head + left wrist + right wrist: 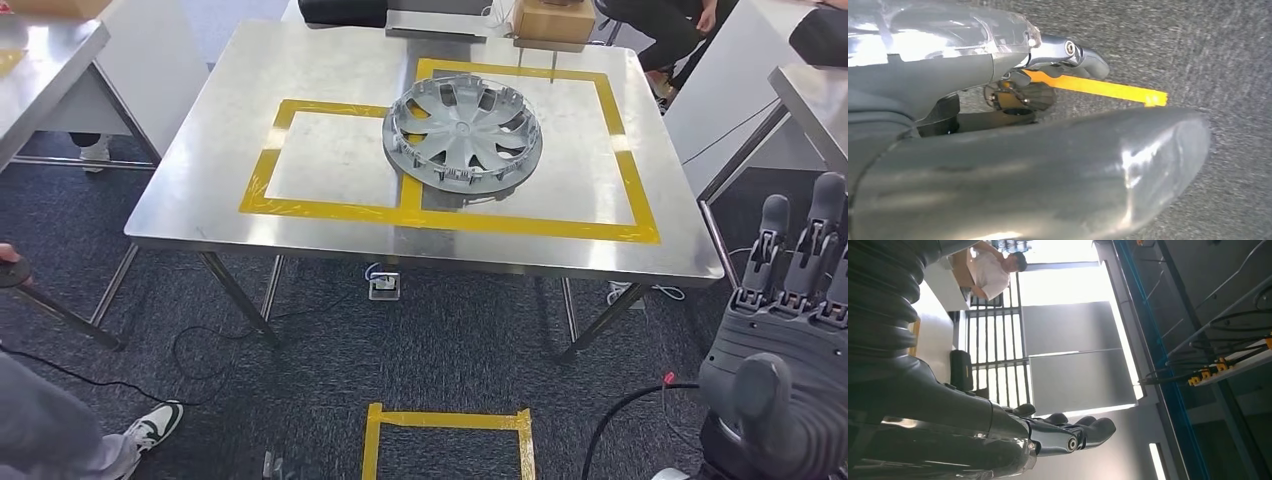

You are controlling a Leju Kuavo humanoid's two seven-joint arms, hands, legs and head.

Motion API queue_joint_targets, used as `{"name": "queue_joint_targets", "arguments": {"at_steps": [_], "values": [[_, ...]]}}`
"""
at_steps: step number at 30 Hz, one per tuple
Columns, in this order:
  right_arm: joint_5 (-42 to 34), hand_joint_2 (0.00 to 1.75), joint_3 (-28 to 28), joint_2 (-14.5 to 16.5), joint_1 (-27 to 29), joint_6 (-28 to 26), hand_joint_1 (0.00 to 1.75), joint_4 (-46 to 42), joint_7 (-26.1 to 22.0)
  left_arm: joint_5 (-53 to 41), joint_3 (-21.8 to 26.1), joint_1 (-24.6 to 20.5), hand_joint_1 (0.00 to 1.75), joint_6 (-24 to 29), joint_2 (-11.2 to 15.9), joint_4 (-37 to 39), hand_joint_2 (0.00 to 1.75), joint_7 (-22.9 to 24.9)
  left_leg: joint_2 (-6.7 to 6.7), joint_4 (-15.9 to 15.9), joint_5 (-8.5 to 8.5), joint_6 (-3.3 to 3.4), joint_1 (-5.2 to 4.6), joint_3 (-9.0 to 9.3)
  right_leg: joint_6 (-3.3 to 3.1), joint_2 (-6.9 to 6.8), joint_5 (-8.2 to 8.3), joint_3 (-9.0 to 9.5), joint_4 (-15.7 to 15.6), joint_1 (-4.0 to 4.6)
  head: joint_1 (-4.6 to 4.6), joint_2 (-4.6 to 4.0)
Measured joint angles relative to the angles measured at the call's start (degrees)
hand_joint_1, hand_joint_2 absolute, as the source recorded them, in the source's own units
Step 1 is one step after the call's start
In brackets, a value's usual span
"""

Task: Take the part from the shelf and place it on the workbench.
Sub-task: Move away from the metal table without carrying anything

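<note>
A grey wheel cover [463, 134] lies flat on the steel workbench [300, 70], straddling the yellow tape line between two marked rectangles. My right hand [790, 330] is raised at the lower right of the head view, off the bench's right corner, fingers pointing up and apart, holding nothing. In the right wrist view the same right hand [1048, 432] has its fingers stretched out with nothing in them. My left hand [998, 100] hangs over the dark carpet in the left wrist view, its thumb large in front, fingers extended and holding nothing.
A cardboard box [555, 18] and a dark item [340, 10] sit at the bench's far edge. Other tables stand at left [40, 70] and right [810, 100]. People are at the far right [670, 25] and lower left [60, 440]. Yellow tape square [448, 440] marks the floor; cables lie there.
</note>
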Motion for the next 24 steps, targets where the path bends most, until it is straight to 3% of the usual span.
{"name": "queue_joint_targets", "arguments": {"at_steps": [2, 3, 5, 7, 8, 10, 11, 12, 13, 14, 16, 18, 21, 22, 24], "values": [[0.5, 1.75, -0.4, -0.2, -0.1, -0.3, 0.00, 0.0, 0.0, 0.0, 0.0, 0.0, 0.00, 0.0, -0.1, 0.0, 0.00, 0.0, -0.12, 0.1, 0.99, -0.29, -0.33, -0.78, -1.25, -0.03, 1.15, 5.81, -9.2, 0.51, 0.14, 0.00], [0.7, 1.75, -0.5, -0.3, -0.1, -0.3, 0.00, 0.0, 0.0, 0.0, 0.0, 0.0, 0.00, 0.0, -0.1, 0.0, 0.00, -0.1, -0.14, 0.0, 1.51, -0.56, -0.36, -1.05, -1.67, -0.04, 1.00, 7.68, -12.5, 0.74, 0.12, 0.00], [0.9, 1.75, -0.7, -0.5, -0.2, -0.4, 0.00, 0.0, 0.1, 0.0, 0.0, 0.0, 0.00, 0.0, -0.1, 0.0, 0.00, -0.1, -0.12, -0.1, 2.62, -1.22, -0.20, -1.47, -1.97, -0.07, 1.00, 8.51, -14.9, 0.94, 0.11, 0.00], [1.2, 1.75, -0.8, -0.6, -0.2, -0.5, 0.00, 0.0, 0.1, 0.0, 0.0, 0.1, 0.00, 0.0, -0.1, 0.0, 0.00, -0.1, 0.04, 0.4, 1.76, -1.83, -0.07, -2.08, -2.29, -0.25, 2.25, 7.90, -15.4, 0.78, 0.15, 0.00], [1.5, 1.75, -0.9, -0.6, -0.3, -0.5, 0.00, 0.0, 0.2, 0.0, 0.0, 0.1, 0.00, 0.0, -0.1, 0.0, 0.00, -0.1, 0.21, 2.1, -0.24, -2.13, -0.05, -2.69, -2.49, -0.36, 2.96, 7.40, -15.5, 0.64, -0.04, 0.00], [1.9, 1.75, -1.0, -0.6, -0.3, -0.7, 0.00, 0.0, 0.4, 0.0, 0.0, 0.1, 0.00, 0.0, 0.0, 0.0, 0.00, -0.1, 0.54, 8.6, -6.05, -2.74, 0.20, -4.61, -2.79, -0.45, 4.06, 5.84, -15.2, 0.53, -0.74, 0.00], [2.0, 1.75, -1.0, -0.6, -0.2, -0.8, 0.00, 0.0, 0.6, 0.0, 0.0, 0.1, 0.00, 0.0, 0.0, 0.0, 0.00, -0.1, 0.63, 12.5, -8.19, -3.02, 0.39, -5.45, -2.83, -0.46, 4.51, 4.84, -14.8, 0.52, -1.10, 0.00], [2.1, 1.75, -1.1, -0.6, -0.2, -0.9, 0.00, 0.0, 0.8, 0.0, 0.0, 0.1, 0.00, 0.0, 0.0, 0.0, 0.00, -0.1, 0.67, 15.3, -9.03, -3.26, 0.57, -5.77, -2.79, -0.45, 4.90, 3.81, -14.3, 0.51, -1.34, 0.00], [2.1, 1.75, -1.1, -0.6, -0.2, -1.0, 0.00, 0.0, 1.0, 0.0, 0.0, 0.1, 0.00, 0.0, 0.0, 0.0, 0.00, -0.1, 0.71, 16.4, -8.55, -3.49, 0.73, -5.24, -2.68, -0.44, 5.22, 2.74, -13.7, 0.46, -1.54, 0.00], [2.1, 1.75, -1.1, -0.6, -0.2, -1.1, 0.00, 0.0, 1.1, 0.0, 0.0, 0.1, 0.00, 0.0, 0.0, 0.0, 0.00, -0.1, 0.76, 15.4, -7.15, -3.66, 0.89, -3.72, -2.52, -0.41, 5.47, 1.73, -13.0, 0.38, -1.70, 0.00], [2.1, 1.75, -1.2, -0.6, -0.1, -1.1, 0.00, 0.0, 1.2, -0.1, 0.0, 0.1, 0.00, 0.0, 0.0, 0.0, 0.00, -0.1, 0.75, 9.0, -4.87, -3.91, 1.11, 1.45, -2.12, -0.34, 5.79, -0.10, -11.5, 0.21, -2.01, 0.00], [2.1, 1.75, -1.4, -0.6, -0.2, -1.2, 0.00, 0.0, 1.3, -0.1, 0.0, 0.0, 0.00, -0.1, 0.0, 0.0, 0.00, -0.1, 0.53, 3.1, -5.19, -3.71, 1.06, 5.20, -1.56, -0.27, 6.18, -1.27, -10.4, 0.21, -2.16, 0.00], [2.1, 1.75, -2.0, -0.9, -0.3, -1.2, 0.00, 0.0, 1.3, -0.1, -0.1, 0.0, 0.00, -0.1, -0.1, 0.0, 0.00, -0.1, 0.33, 1.4, -5.31, -2.60, 0.90, 5.22, -0.49, -0.14, 6.95, -2.02, -10.1, 0.12, -2.15, 0.00], [2.1, 1.75, -2.1, -1.0, -0.3, -1.2, 0.00, 0.0, 1.3, -0.1, -0.1, 0.0, 0.00, -0.1, -0.1, 0.0, 0.00, -0.1, 0.36, 1.2, -4.88, -1.99, 0.96, 4.78, -0.08, -0.08, 6.18, -2.38, -9.6, 0.05, -2.11, 0.00], [2.1, 1.75, -2.3, -1.3, -0.3, -1.3, 0.00, 0.0, 1.3, -0.1, -0.1, -0.1, 0.00, -0.1, -0.2, 0.0, 0.00, -0.2, 0.45, 1.1, -3.80, -0.82, 1.15, 3.62, 0.67, -0.04, 1.84, -3.46, -5.9, -0.10, -1.74, 0.00]]}}
